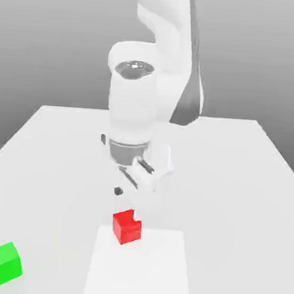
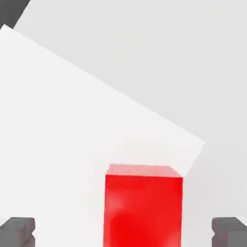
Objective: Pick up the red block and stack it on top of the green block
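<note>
The end effector (image 2: 123,231), spread, straddles the red block (image 2: 144,205); the exterior view adds the green block (image 1: 5,264).

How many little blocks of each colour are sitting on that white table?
Small bright red matte cube: 1
Small bright green matte cube: 1
Total: 2 cubes, apart from each other on the white table; the red one lies below the robot's hand, the green one near the exterior view's lower left corner.
</note>
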